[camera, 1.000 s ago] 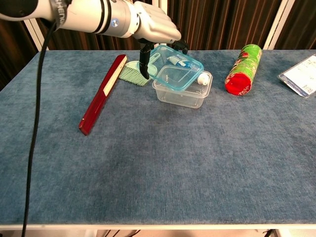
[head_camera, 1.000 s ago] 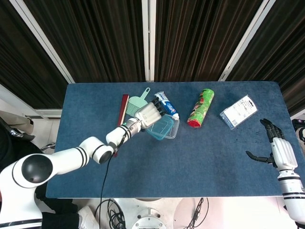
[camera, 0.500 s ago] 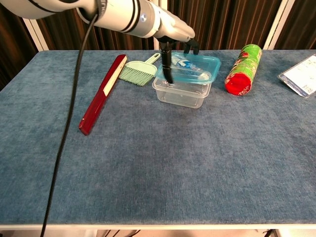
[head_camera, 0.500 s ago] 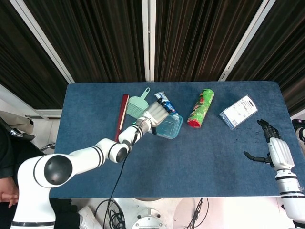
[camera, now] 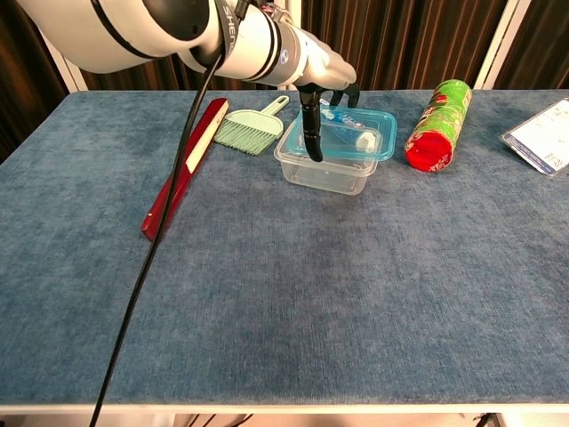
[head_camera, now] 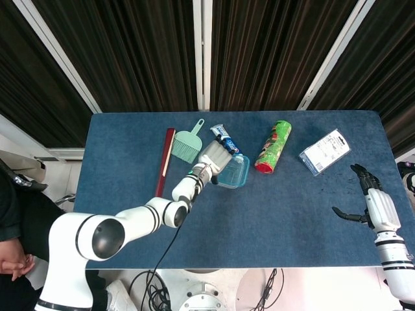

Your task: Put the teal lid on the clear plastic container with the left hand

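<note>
The teal lid lies flat across the top of the clear plastic container, shifted a little toward the right. My left hand grips the lid at its left rear edge, with the dark thumb hanging down in front of the container wall. From the head view the left hand covers the lid's left side. Far to the right, my right hand hovers by the table's edge with fingers spread, holding nothing.
A toothpaste tube lies just behind the container. A green can lies to its right, a teal hand brush and a red bar to its left. A blister pack sits at the back right.
The left hand carried the tilted lid rightward and lowered it; it now lies level on the container. The right hand barely moved.
</note>
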Controlling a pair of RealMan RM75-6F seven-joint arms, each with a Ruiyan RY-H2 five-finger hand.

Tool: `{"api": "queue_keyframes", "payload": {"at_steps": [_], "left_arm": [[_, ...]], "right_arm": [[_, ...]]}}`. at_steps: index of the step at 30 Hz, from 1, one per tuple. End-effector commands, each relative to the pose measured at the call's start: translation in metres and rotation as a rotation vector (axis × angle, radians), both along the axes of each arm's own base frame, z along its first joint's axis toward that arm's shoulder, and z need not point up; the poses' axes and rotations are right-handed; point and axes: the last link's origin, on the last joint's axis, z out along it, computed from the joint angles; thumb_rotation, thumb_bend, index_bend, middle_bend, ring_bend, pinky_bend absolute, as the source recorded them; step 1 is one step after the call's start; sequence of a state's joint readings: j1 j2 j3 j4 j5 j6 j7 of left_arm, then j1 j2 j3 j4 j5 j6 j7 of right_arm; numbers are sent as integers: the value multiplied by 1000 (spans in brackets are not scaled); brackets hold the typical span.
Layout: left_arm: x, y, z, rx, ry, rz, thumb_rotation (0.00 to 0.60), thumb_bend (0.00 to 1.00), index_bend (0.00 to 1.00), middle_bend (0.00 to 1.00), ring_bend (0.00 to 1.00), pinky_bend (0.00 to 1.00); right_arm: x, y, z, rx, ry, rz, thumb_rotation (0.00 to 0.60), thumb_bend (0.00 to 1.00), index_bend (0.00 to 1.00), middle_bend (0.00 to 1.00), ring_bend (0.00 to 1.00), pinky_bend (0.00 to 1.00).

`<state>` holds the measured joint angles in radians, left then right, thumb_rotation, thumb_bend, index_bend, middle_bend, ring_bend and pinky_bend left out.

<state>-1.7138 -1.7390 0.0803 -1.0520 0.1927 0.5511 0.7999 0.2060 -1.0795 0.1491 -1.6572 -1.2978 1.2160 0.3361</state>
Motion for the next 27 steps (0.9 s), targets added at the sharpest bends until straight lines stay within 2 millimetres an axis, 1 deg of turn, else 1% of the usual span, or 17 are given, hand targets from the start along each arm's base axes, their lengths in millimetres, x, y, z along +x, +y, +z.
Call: {"api": "queue_keyframes", "payload": {"at_steps": [1, 15, 27], "left_arm": [[-2, 2, -2, 2, 19, -4, 432, 303, 218, 168, 38, 36], [-11, 6, -3, -18, 38, -3, 432, 303, 217, 165, 24, 20], [-12, 6, -7, -28, 44, -8, 435, 300, 217, 165, 24, 20]], "right_arm": [[0, 0, 0, 1, 0, 1, 600, 78, 0, 0, 0, 0], [-2, 1, -1, 2, -7, -9, 600, 78, 0, 0, 0, 0], [-3, 2, -1, -2, -8, -13, 600, 78, 0, 0, 0, 0]]}}
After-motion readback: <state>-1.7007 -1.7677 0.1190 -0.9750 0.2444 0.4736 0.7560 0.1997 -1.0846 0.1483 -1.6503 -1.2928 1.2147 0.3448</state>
